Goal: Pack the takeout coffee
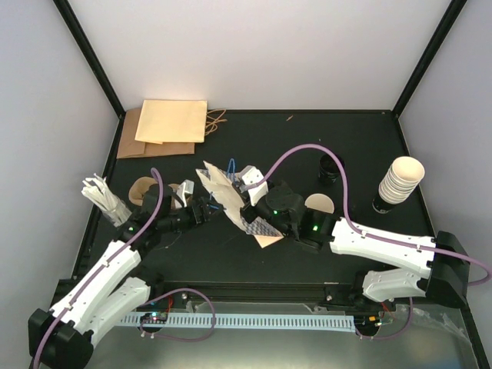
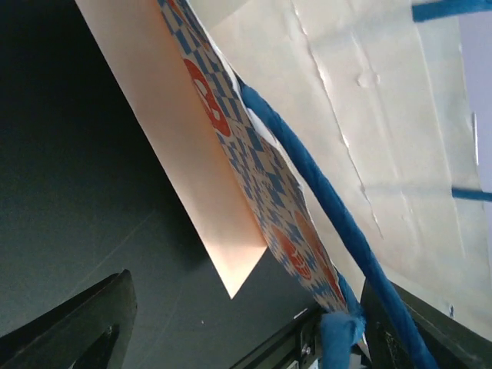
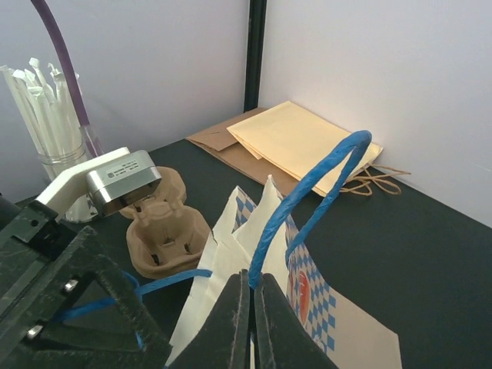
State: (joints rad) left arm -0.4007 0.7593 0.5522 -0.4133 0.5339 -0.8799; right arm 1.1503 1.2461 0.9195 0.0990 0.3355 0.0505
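The blue-checked paper bag (image 1: 231, 201) stands half-open at mid table. My right gripper (image 3: 252, 288) is shut on one of its blue handles (image 3: 323, 184), just above the bag's top edge (image 3: 265, 207). My left gripper (image 2: 246, 307) is open at the bag's left side, with the other blue handle (image 2: 307, 177) running past its right finger (image 2: 419, 330). A single cream paper cup (image 1: 319, 204) shows beside my right arm, right of the bag. Black lids (image 1: 329, 171) stand behind it.
A tall stack of nested cream cups (image 1: 401, 181) stands at the right. A brown pulp cup carrier (image 3: 165, 231) and a glass of white straws (image 3: 42, 108) are at the left. Flat brown and tan paper bags (image 1: 165, 127) lie at the back left.
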